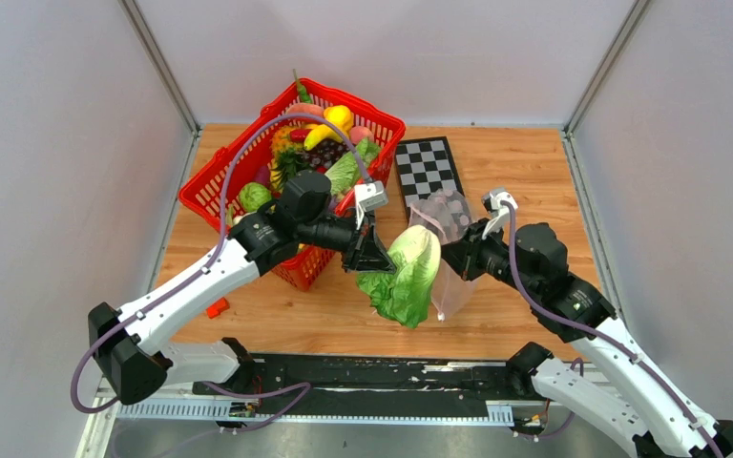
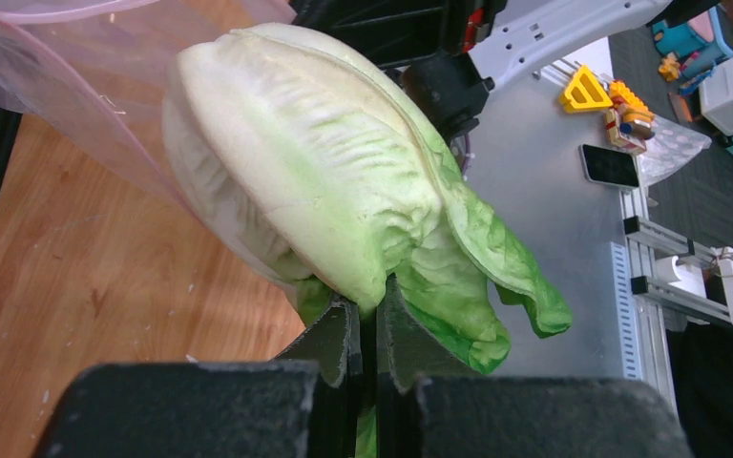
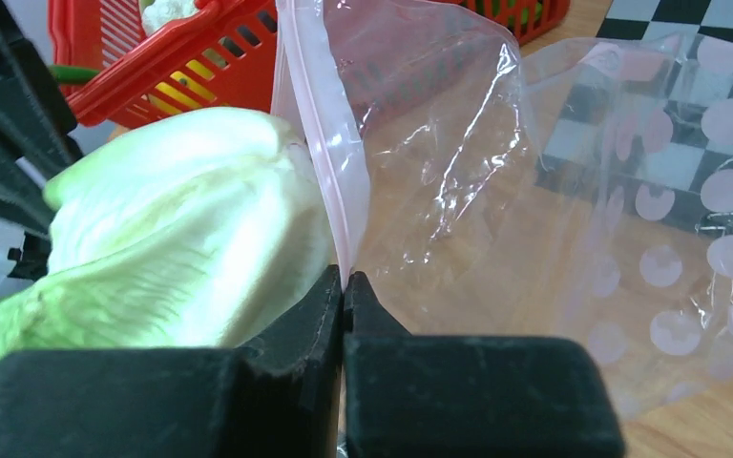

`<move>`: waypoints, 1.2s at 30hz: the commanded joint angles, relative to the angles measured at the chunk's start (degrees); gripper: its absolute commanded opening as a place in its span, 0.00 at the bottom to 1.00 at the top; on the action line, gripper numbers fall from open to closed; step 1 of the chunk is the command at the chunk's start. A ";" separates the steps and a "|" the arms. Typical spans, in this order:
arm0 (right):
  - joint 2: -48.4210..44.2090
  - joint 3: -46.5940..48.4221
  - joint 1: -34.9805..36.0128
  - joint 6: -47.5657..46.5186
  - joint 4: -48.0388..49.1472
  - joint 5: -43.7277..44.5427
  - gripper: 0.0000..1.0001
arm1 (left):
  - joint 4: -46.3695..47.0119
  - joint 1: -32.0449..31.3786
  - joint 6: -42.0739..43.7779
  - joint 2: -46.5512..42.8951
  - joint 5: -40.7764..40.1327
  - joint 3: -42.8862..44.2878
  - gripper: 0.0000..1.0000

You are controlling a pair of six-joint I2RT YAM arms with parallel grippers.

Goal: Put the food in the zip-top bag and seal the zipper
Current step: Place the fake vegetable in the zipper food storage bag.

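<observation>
A leafy green lettuce (image 1: pixel 407 274) hangs over the table's middle, pinched at a leaf by my left gripper (image 1: pixel 374 256), which is shut on it (image 2: pixel 370 310). The lettuce (image 2: pixel 324 172) presses against the mouth of the clear zip-top bag (image 1: pixel 447 229). My right gripper (image 1: pixel 458 258) is shut on the bag's pink zipper strip (image 3: pixel 329 181) and holds the bag (image 3: pixel 573 210) up. From the right wrist the lettuce (image 3: pixel 181 229) sits just left of the strip, outside the bag as far as I can tell. More food (image 1: pixel 329 129) lies in the basket.
A red mesh basket (image 1: pixel 219 205) full of toy fruit and vegetables stands at the back left. A black-and-white checkerboard (image 1: pixel 428 167) lies behind the bag. A small orange-red piece (image 1: pixel 217 307) lies on the wood near the left arm.
</observation>
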 commanded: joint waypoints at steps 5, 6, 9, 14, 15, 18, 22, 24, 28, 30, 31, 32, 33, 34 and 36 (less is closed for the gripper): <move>-3.77 -1.11 0.17 -7.07 5.11 -6.10 0.00 | -5.30 -0.20 2.73 3.91 -7.85 4.12 0.00; -3.98 -1.23 0.13 -7.34 5.09 -5.95 0.00 | -6.32 -0.21 2.93 4.54 -9.37 4.32 0.00; -4.00 -1.34 0.12 -8.35 5.00 -6.82 0.00 | -8.11 -0.21 2.39 5.98 -12.47 4.75 0.00; -2.54 -0.86 0.17 -9.72 2.97 -6.41 0.00 | -9.66 -0.22 1.86 7.24 -16.68 5.83 0.00; -2.41 -0.89 0.13 -9.95 2.79 -6.54 0.00 | -10.09 -0.21 2.05 7.47 -17.13 6.18 0.00; -2.01 -1.24 0.16 -10.04 3.67 -8.17 0.00 | -8.02 -0.21 1.35 7.69 -15.66 6.07 0.00; -0.22 -1.17 0.16 -8.99 4.60 -10.51 0.00 | 2.34 -0.41 -3.88 7.50 -8.04 4.57 0.00; 0.60 -1.23 0.13 -8.14 4.80 -10.55 0.00 | 7.08 -0.64 -7.14 7.21 -7.23 3.46 0.00; 1.25 -1.61 0.24 -7.21 5.23 -13.04 0.00 | 8.78 -0.75 -9.30 8.21 -8.84 2.77 0.00; 1.20 -1.78 0.20 -7.11 5.32 -14.21 0.00 | 7.72 -0.73 -8.34 8.85 -9.08 2.70 0.00; 1.23 -1.71 0.19 -7.15 5.09 -15.01 0.00 | 7.31 -0.73 -7.80 9.10 -8.31 2.85 0.00; 1.29 -1.57 0.22 -7.50 4.93 -16.51 0.00 | 7.22 -0.82 -7.43 9.42 -7.37 2.89 0.00; 1.45 -1.34 0.23 -7.71 4.69 -18.04 0.00 | 7.29 -0.82 -6.93 9.64 -6.52 2.92 0.00; 1.63 -1.14 0.20 -7.92 4.66 -19.93 0.00 | 6.88 -0.82 -6.34 9.76 -6.42 3.06 0.00; 2.11 -0.67 0.19 -8.22 4.94 -24.01 0.00 | 4.07 -0.84 -5.37 10.23 -11.23 4.03 0.00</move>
